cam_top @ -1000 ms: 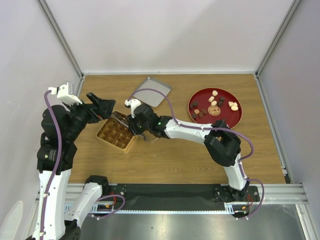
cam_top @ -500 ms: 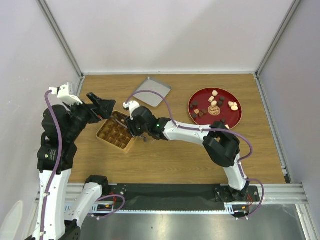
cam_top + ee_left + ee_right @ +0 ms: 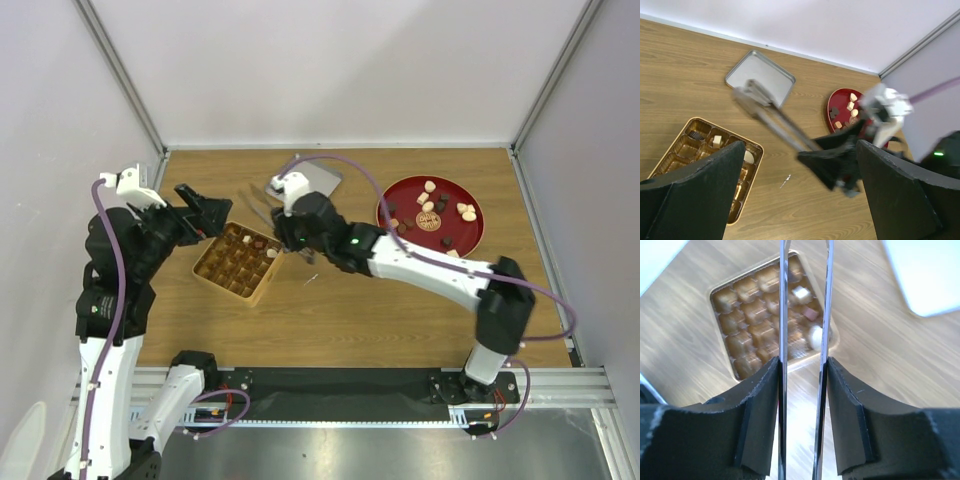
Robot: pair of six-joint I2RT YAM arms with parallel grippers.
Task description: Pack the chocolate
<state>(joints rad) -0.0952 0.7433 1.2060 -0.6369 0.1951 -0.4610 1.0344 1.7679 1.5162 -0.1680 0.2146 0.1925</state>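
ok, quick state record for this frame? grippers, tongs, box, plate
left gripper: open, empty, beside box
right gripper: shut on tongs, aimed over box
box: open; a few chocolates in cells along one edge, other cells empty
plate: red, several more sweets on it
lid: off, lying beyond box

Wood-grain table (image 3: 400, 320), polished metal tongs (image 3: 827, 300), glossy red plate (image 3: 470, 238), matt black plastic right pincer (image 3: 802, 366)
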